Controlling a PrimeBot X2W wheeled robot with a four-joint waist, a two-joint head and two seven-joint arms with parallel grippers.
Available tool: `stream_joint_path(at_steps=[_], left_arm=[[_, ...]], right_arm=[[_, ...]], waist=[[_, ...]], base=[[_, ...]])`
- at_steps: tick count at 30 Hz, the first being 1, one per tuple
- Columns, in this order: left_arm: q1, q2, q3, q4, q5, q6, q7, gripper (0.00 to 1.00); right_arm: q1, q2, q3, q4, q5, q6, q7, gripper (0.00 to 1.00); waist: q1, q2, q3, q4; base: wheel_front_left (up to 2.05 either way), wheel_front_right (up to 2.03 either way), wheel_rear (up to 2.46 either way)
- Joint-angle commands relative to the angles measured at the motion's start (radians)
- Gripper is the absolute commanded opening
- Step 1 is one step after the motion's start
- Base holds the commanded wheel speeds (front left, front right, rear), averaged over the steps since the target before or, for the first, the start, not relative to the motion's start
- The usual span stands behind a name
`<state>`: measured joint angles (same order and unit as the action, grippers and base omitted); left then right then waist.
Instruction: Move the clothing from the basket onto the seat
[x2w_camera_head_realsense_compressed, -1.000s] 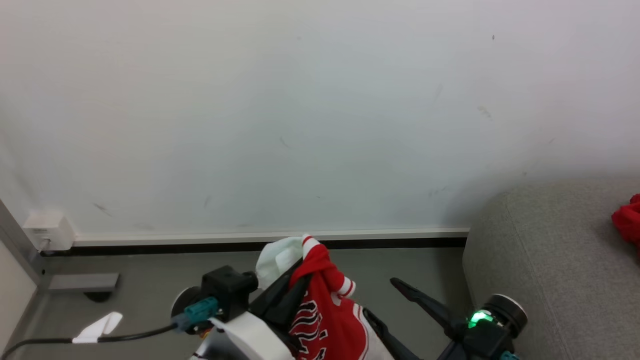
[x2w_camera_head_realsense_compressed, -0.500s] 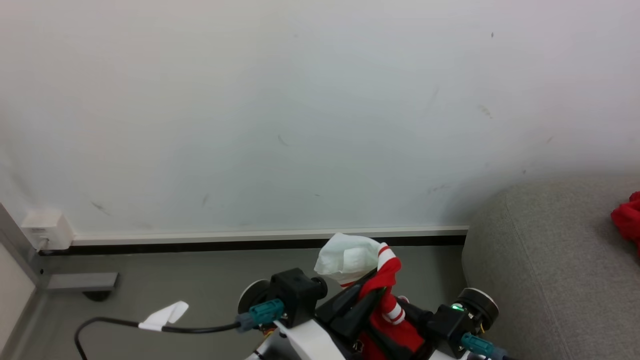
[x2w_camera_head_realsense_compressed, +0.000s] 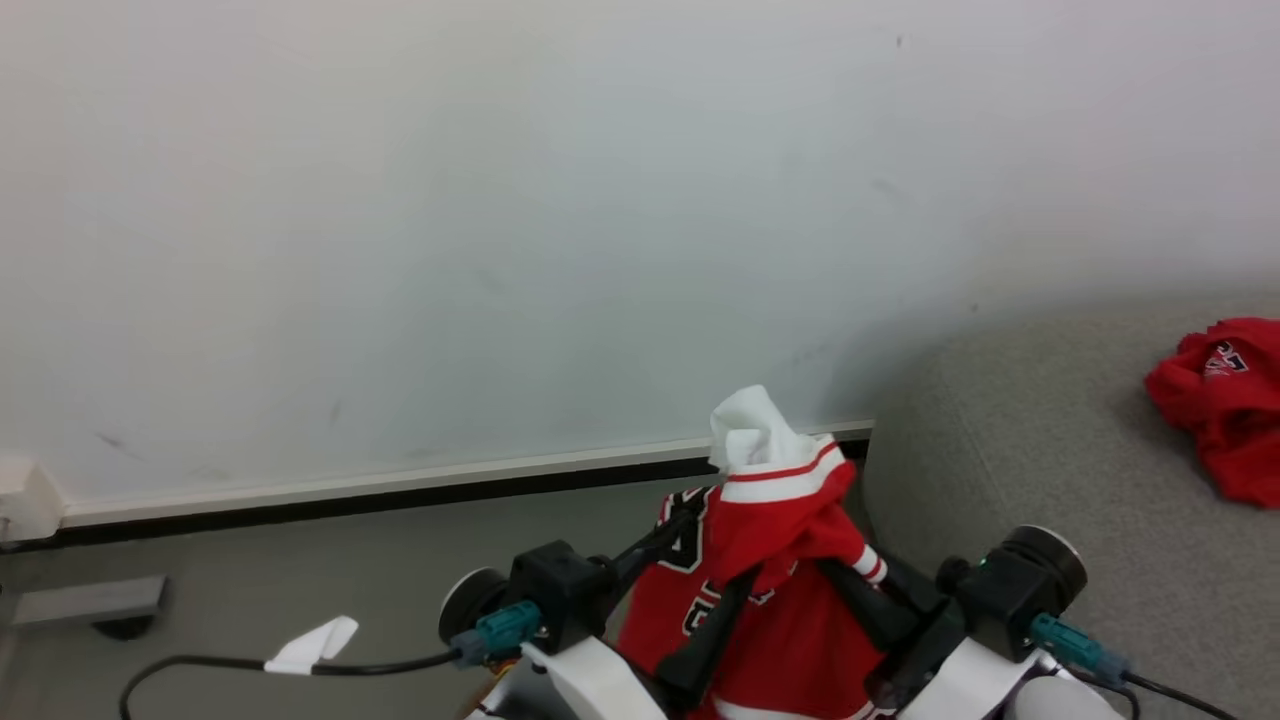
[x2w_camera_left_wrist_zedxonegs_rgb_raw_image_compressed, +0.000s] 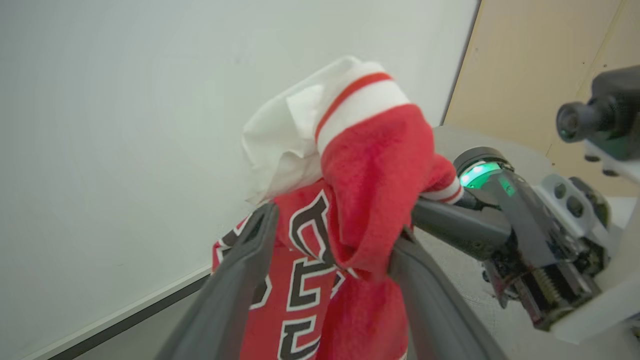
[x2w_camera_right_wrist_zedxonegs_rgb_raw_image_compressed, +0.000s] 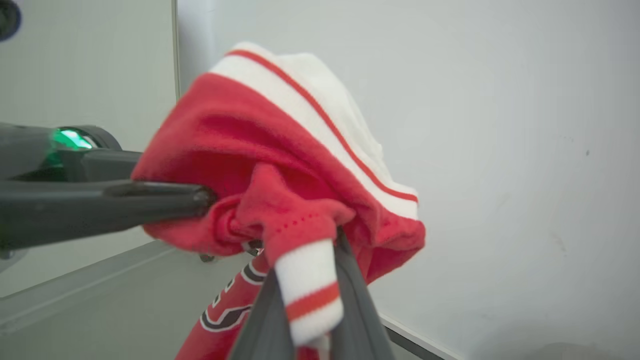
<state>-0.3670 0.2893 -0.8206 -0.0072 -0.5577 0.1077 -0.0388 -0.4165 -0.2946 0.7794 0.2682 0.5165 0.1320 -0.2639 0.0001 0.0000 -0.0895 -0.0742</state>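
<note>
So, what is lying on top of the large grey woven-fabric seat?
One crumpled bright-red garment with a small white print lies on the seat, near the head view's right edge. Anything beneath it is covered, and the seat continues out of view.

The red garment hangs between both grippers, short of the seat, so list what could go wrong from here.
1. The right gripper seems to pinch only the striped cuff of the red garment; the hanging weight might pull it free onto the floor.
2. Cloth lies draped across the left gripper, which is open, and could snag as the arms part.
3. The seat lies off to the right; a short swing could miss it.
</note>
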Motion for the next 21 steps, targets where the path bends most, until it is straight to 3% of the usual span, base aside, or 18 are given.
stream_joint_path(at_steps=[1,13,21], left_arm=[[0.011,0.000,0.000,0.007,0.004,0.000,-0.014,1.00],[-0.006,-0.035,-0.031,0.043,0.022,-0.014,-0.051,1.00],[-0.019,-0.061,-0.058,0.069,0.023,-0.026,-0.057,1.00]], right_arm=[[0.016,-0.020,-0.022,-0.020,-0.012,-0.003,-0.001,0.00],[0.095,-0.121,-0.178,-0.166,-0.062,-0.002,0.000,0.00],[0.151,-0.141,-0.278,-0.246,-0.062,-0.003,0.017,0.00]], waist=[[-0.0001,0.0000,0.012,-0.038],[-0.0001,0.0000,0.073,-0.279],[-0.0001,0.0000,0.109,-0.375]], base=[[0.00,0.00,0.00],[0.00,0.00,0.00],[0.00,0.00,0.00]])
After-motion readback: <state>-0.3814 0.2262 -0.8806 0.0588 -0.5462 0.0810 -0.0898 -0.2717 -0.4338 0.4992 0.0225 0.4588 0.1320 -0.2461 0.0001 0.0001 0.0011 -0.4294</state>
